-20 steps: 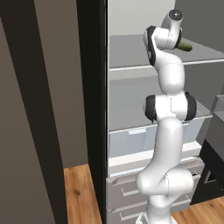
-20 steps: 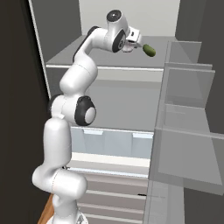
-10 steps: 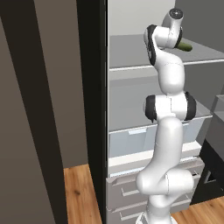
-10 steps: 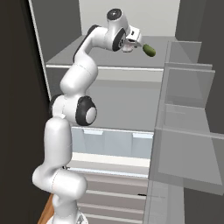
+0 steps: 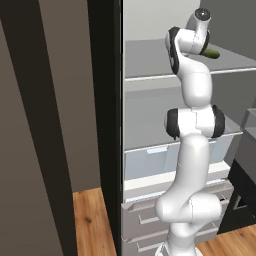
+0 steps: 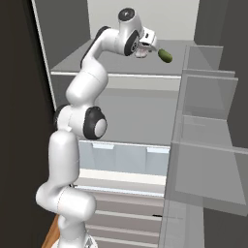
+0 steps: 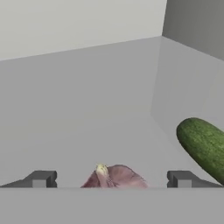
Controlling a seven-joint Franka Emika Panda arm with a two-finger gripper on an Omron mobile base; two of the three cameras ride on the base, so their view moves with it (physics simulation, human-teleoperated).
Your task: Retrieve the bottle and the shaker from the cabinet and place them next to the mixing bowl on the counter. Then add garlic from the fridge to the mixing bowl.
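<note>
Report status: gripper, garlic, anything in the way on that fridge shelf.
Gripper open, up at the fridge top shelf. Garlic low between the fingertips, not gripped. Cucumber lies just beside, off one fingertip.

no readable text anywhere

no letters, numbers, labels, brands or signs can be read on any surface in these views.
</note>
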